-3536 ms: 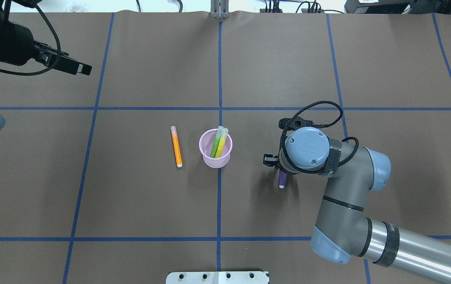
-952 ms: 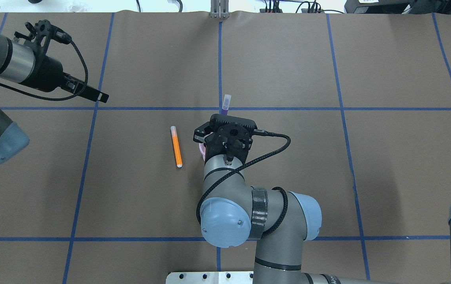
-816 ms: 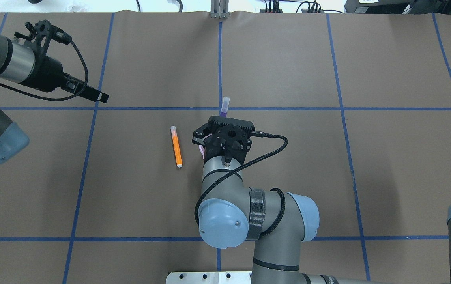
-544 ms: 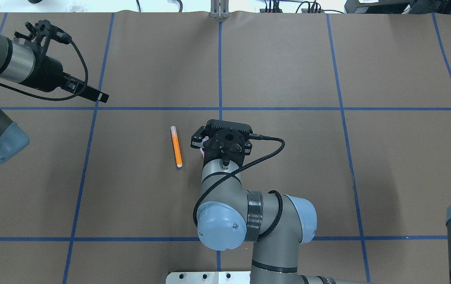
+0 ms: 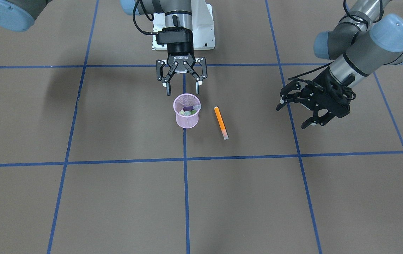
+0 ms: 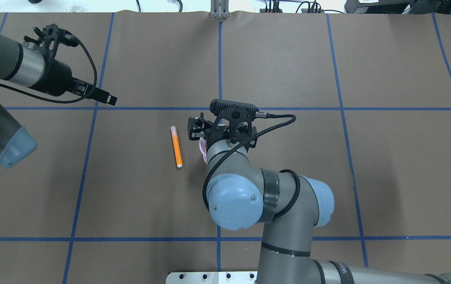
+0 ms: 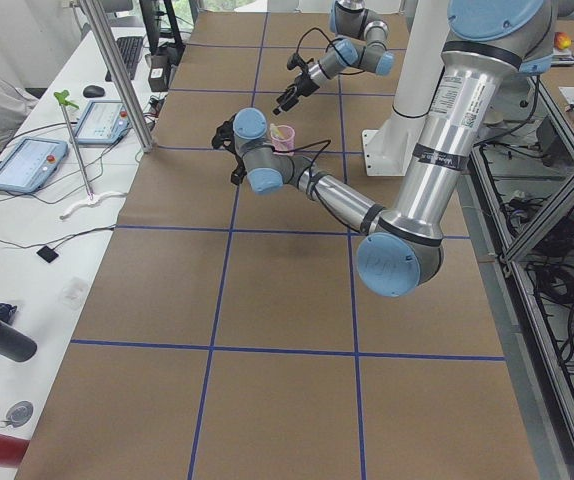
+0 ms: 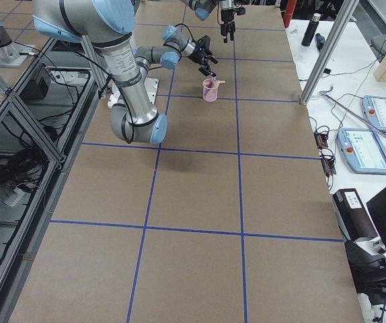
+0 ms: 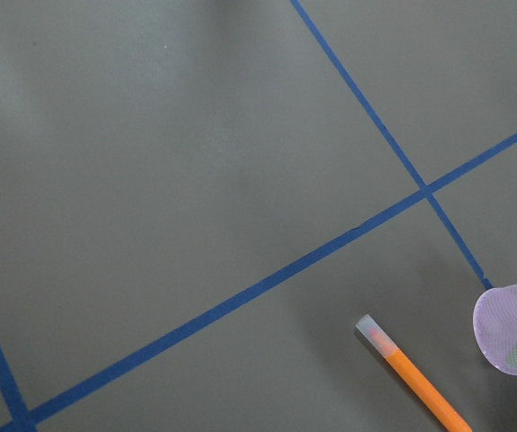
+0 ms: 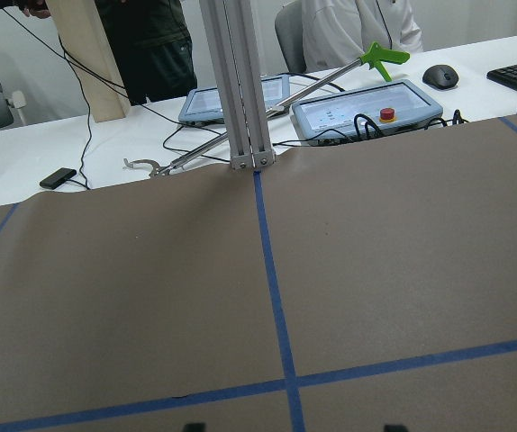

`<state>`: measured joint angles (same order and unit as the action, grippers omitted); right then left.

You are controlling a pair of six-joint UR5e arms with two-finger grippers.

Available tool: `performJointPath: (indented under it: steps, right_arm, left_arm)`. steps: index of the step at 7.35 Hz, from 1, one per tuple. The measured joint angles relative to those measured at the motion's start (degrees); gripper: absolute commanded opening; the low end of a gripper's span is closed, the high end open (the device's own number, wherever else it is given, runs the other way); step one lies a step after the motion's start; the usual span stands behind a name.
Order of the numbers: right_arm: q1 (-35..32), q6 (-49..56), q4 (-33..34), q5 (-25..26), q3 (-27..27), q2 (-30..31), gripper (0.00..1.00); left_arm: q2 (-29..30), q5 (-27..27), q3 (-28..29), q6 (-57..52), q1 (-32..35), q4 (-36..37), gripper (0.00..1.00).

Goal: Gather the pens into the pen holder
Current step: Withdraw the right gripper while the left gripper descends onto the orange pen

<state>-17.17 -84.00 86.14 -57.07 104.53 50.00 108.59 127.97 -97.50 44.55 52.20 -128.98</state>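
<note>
A brown table (image 5: 116,197) crossed by blue tape lines carries two grey robot arms. The right arm (image 6: 249,197) reaches to the middle of the table. The left arm (image 5: 360,46) hangs off to the side.

The right gripper (image 5: 183,92) slants forward and down, jaws spread wide, holding nothing. Just beneath its fingertips stands the pen holder (image 5: 186,120), a small pink mesh cup. The left gripper (image 5: 291,117) is also spread and empty. It hovers well apart from the cup, on the far side of the loose pen.

Inside the cup, below the right claw, lean a purple pen (image 5: 190,107) and two greenish pens (image 5: 186,113). An orange pen (image 5: 220,121) lies flat on the table just beside the cup, between the two claws and nearer the right one.

Likely trouble: the cup looks light and its pens stick up past the rim. If the right claw pulls away low, a finger could catch a cap or the rim and tip the cup over. The orange pen lies close to the cup, so a claw coming down for it might nudge the mesh wall. A round pen may also roll from a poor pinch. With both claws near it, the arms could crowd each other.

Count: two arms, two claws, one cup, four pens. Three pens are in the cup and one is on the table.
</note>
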Motion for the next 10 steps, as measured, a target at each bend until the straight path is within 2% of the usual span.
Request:
performJointPath:
  steps: [2, 5, 6, 8, 10]
  right_arm:
    - [-10.71, 4.26, 1.40, -20.61, 0.73, 0.87, 0.99]
    - [-25.99, 15.41, 5.88, -44.55, 0.76, 2.71, 1.00]
    - [-30.85, 21.20, 6.23, -51.34, 0.76, 4.35, 1.00]
    - [-37.79, 31.74, 6.34, -59.58, 0.76, 7.98, 1.00]
    - [-40.09, 35.52, 6.19, -61.50, 0.76, 9.65, 1.00]
  left_arm:
    - [0.68, -8.18, -0.08, 10.78, -5.21, 2.38, 1.00]
    - [9.91, -16.56, 0.67, 25.23, -12.40, 20.84, 0.97]
    - [13.82, -18.23, 3.05, 29.37, -14.41, 25.05, 0.95]
    - [19.14, -19.22, 9.70, 33.37, -16.77, 27.48, 0.84]
    - [20.34, -19.47, 12.99, 33.75, -17.89, 27.79, 0.68]
